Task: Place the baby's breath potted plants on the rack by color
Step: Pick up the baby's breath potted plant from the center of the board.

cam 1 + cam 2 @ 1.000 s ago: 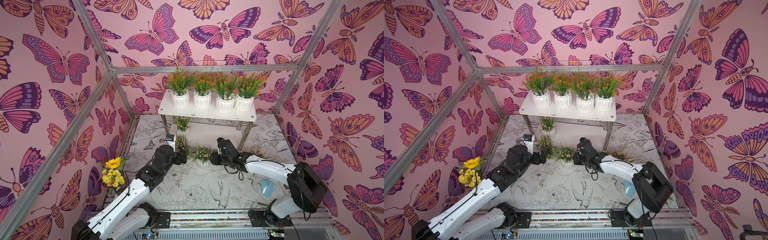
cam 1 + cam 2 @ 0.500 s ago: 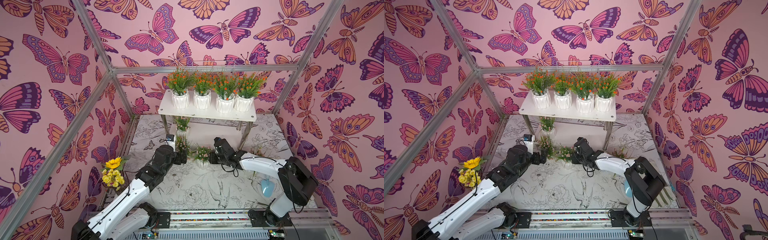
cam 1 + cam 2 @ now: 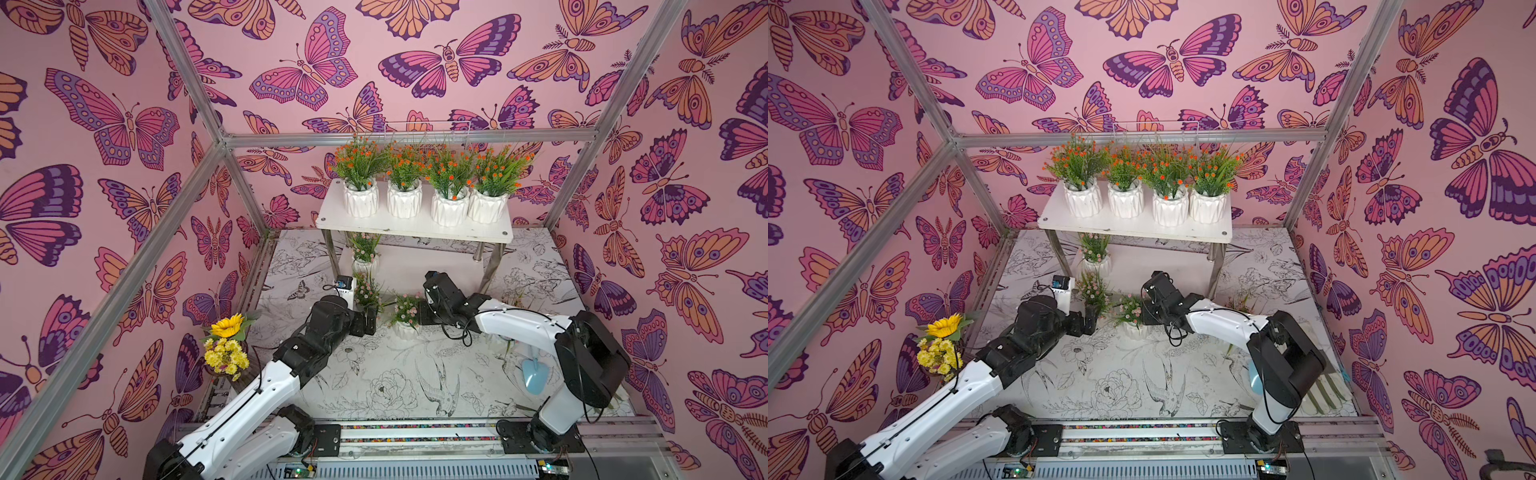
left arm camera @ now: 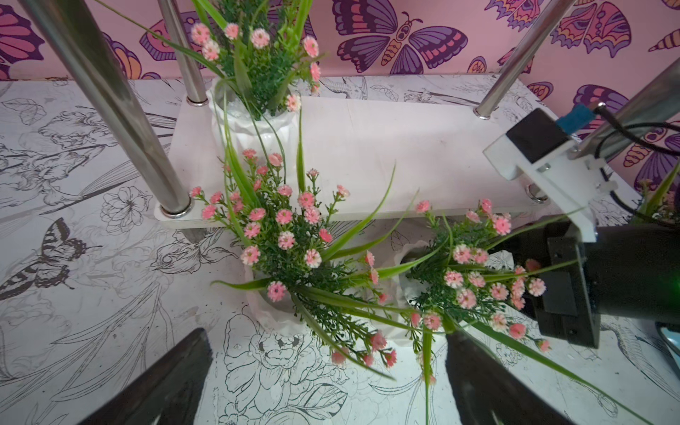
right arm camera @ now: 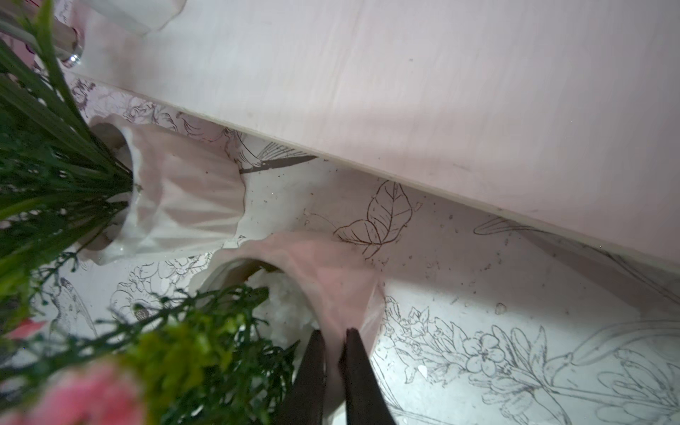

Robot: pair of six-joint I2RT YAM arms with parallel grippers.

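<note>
The right pincer (image 5: 333, 333) is pressed together on the rim wall of a pink-flowered baby's breath plant in a white ribbed ceramic pot (image 5: 320, 272), one finger seemingly inside the mouth and one outside. This pot stands on the flower-printed counter (image 3: 374, 374), just in front of the white two-tier rack with shiny metal tube legs (image 3: 415, 227). The glazed ceramic looks hard, smooth and probably slippery, with its weight low. A thin rim pinch could let it swing or slide, so it wants a slow, upright lift. The soft sprigs should bend aside harmlessly. The left pincer (image 4: 325, 333) is spread wide near a second pink-flowered pot (image 3: 368, 291), to the left of the first.
</note>
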